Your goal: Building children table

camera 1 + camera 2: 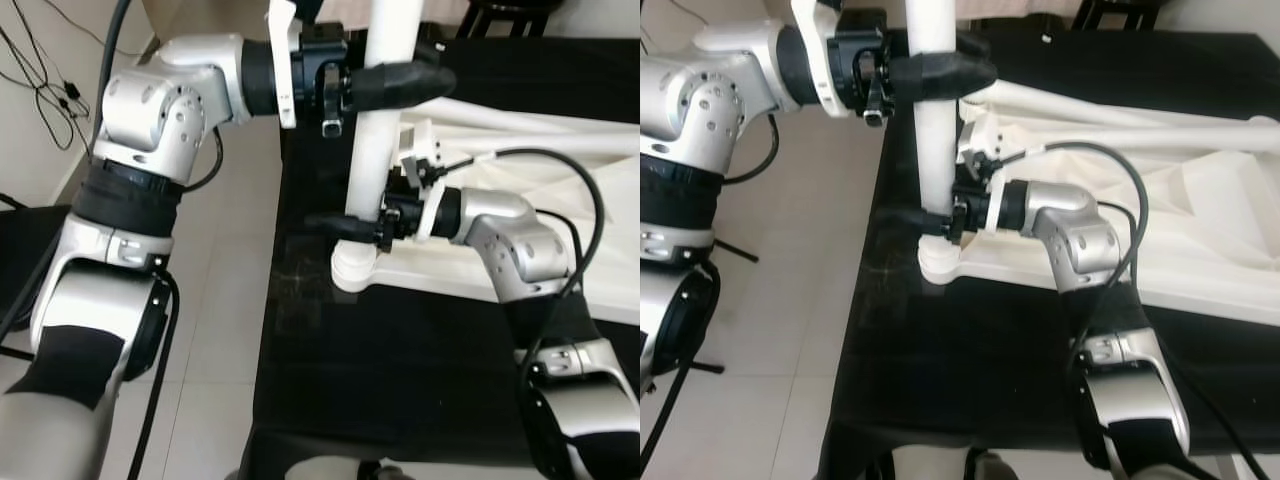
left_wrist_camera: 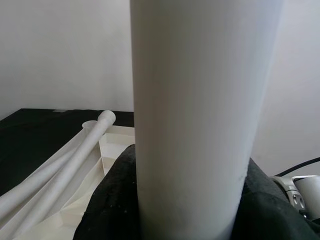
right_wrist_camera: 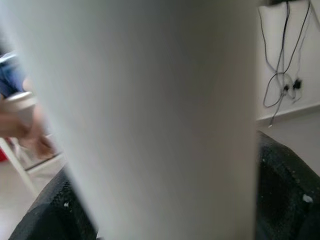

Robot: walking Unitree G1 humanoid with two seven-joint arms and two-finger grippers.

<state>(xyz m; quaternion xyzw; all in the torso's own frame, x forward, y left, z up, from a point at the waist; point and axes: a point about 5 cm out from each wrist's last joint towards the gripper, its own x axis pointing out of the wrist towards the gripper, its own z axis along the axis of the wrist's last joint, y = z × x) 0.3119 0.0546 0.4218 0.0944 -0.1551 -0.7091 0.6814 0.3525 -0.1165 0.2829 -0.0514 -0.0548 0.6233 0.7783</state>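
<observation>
Upright, white leg in tabletop corner socket, both tools clamped.

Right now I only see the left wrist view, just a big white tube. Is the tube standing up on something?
Observer: Yes. The white leg stands upright in the corner socket of the white tabletop, which lies upside down on the black table.
Operator: Who is holding it?
Observer: The left gripper clamps it high up, and the right gripper clamps it low, just above the socket.
Operator: Are there more legs?
Observer: Other white legs lie flat across the tabletop.
</observation>
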